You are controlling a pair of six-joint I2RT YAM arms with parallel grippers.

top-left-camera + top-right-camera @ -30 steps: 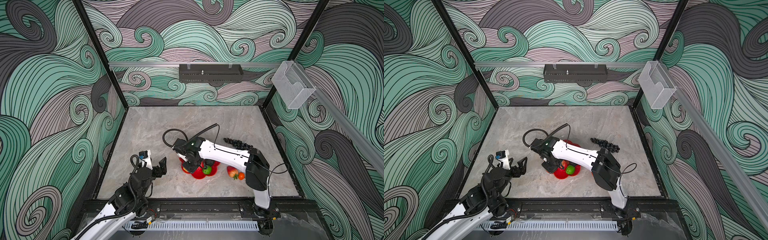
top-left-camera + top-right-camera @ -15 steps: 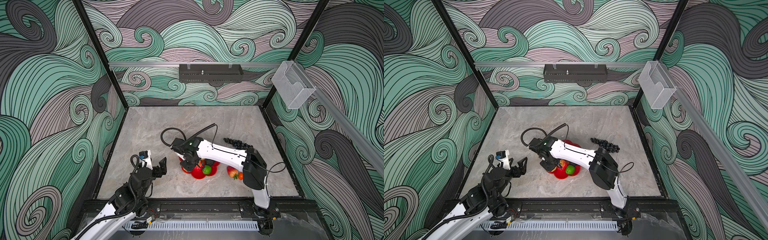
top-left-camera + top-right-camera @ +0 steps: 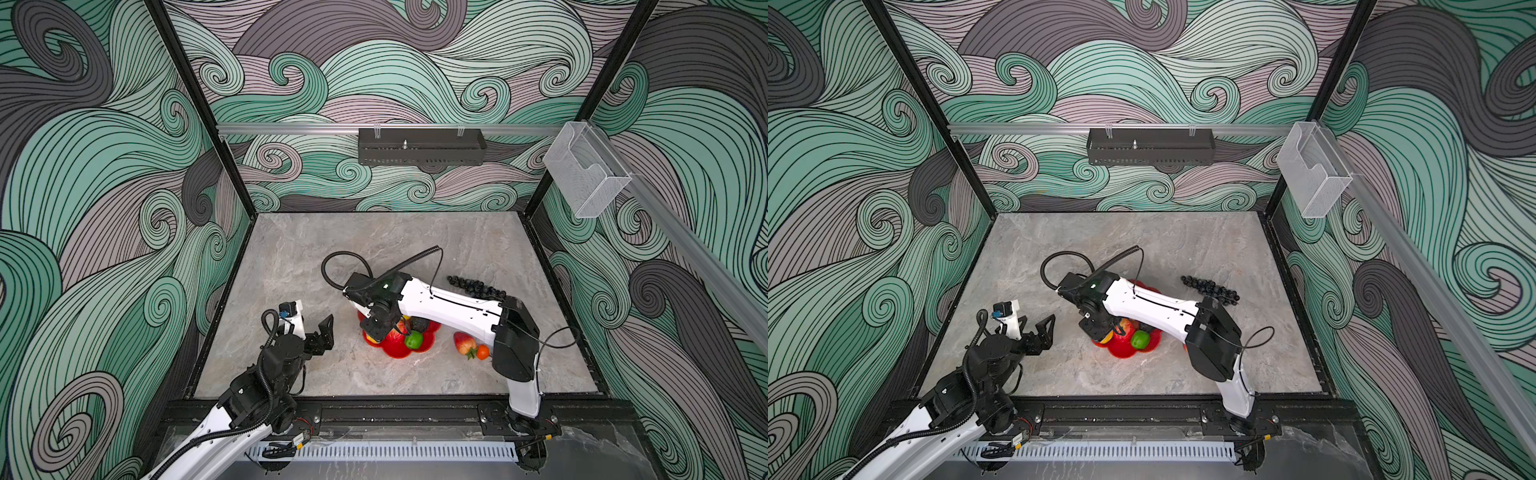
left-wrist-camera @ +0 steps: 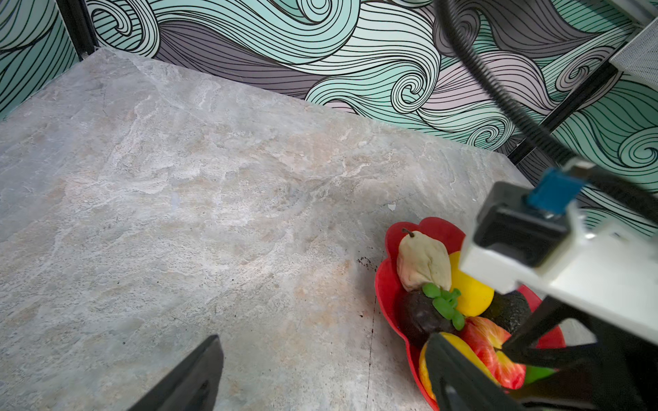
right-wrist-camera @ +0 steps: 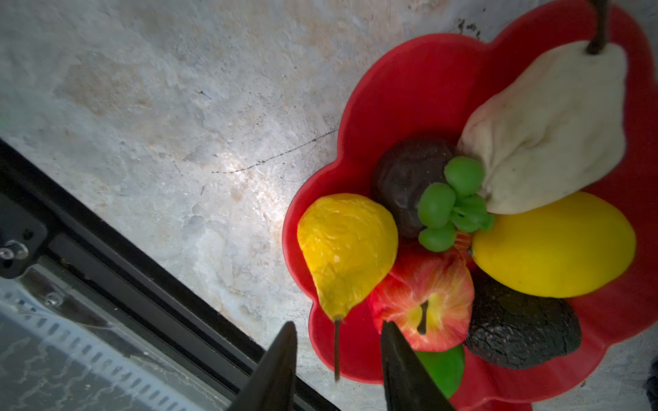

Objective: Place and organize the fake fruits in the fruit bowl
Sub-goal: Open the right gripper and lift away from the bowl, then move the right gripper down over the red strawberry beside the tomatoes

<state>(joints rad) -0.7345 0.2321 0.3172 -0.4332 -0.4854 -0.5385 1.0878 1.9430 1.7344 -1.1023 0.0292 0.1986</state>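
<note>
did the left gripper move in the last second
No. The left gripper hangs at the same spot, open, left of the bowl and equally far from the table's front edge.

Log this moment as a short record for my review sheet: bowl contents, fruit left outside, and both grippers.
bowl: red fruit bowl on the table
in bowl: cream pear, lemon, mangosteen, yellow pear, apple, avocado, lime
outside bowl: strawberry with tangerine beside it; grape bunch farther back
right gripper: over the bowl's edge, jaws apart, yellow pear's stem between them, not pinched
left gripper: beside the bowl, jaws wide, empty
task: unfinished, three fruits on the table
</note>
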